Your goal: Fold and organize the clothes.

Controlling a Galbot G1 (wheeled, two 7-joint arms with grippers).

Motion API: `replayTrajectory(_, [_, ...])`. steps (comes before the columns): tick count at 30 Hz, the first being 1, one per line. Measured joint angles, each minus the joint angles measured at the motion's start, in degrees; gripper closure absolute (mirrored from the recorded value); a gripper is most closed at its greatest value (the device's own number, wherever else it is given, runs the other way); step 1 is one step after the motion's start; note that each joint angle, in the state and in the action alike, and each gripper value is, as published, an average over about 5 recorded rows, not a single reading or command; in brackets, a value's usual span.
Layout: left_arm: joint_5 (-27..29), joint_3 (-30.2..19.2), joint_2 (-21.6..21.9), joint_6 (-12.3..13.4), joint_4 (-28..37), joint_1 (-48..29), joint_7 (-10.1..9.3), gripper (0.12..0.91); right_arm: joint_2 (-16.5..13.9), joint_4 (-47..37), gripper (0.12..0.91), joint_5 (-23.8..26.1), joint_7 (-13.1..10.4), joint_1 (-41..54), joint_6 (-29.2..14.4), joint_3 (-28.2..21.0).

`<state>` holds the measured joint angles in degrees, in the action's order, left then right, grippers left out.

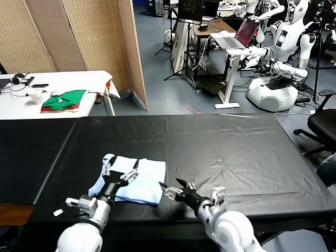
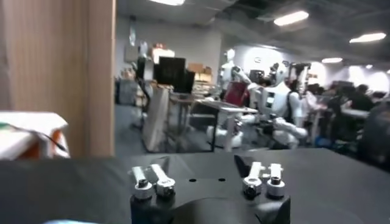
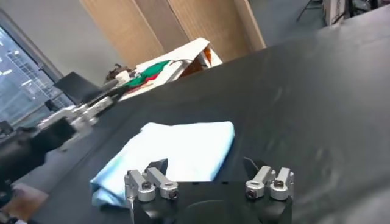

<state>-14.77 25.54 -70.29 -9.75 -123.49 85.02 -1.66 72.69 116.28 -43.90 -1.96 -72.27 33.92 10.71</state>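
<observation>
The clothes, one pale sky-blue T-shirt (image 1: pixel 137 181), lie folded into a small rectangle on the black table (image 1: pixel 236 152) near its front edge. My left gripper (image 1: pixel 122 167) stands open over the shirt's near left part, with nothing between its fingers. In the left wrist view that gripper (image 2: pixel 200 165) has its jaws spread wide, with black tabletop and the room beyond them. Open and empty, my right gripper (image 1: pixel 176 188) sits just off the shirt's near right corner. The right wrist view shows the shirt (image 3: pixel 177 149) beyond that gripper (image 3: pixel 206 165).
A white table at the back left carries folded green-and-red garments (image 1: pixel 64 100) and small items. Behind it stands a wooden screen (image 1: pixel 79 37). An office chair (image 1: pixel 323 123) is off the table's right end. Desks and other robots (image 1: pixel 278 63) fill the far room.
</observation>
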Motion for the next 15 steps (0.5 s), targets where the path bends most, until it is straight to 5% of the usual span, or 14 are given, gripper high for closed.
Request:
replayTrajectory(7, [1.09,3.07,-0.25,0.23,-1.04,2.18,-0.85,0.123,2.14,-4.78,0.177,-2.51,-1.16,2.93,0.73,-2.28])
replayTrajectory(15, [1.26,6.67,-0.75,0.86,-2.35,4.25,-1.06,0.123,3.18,-7.29,0.495,-2.61,-1.65,3.88,0.92,-2.93])
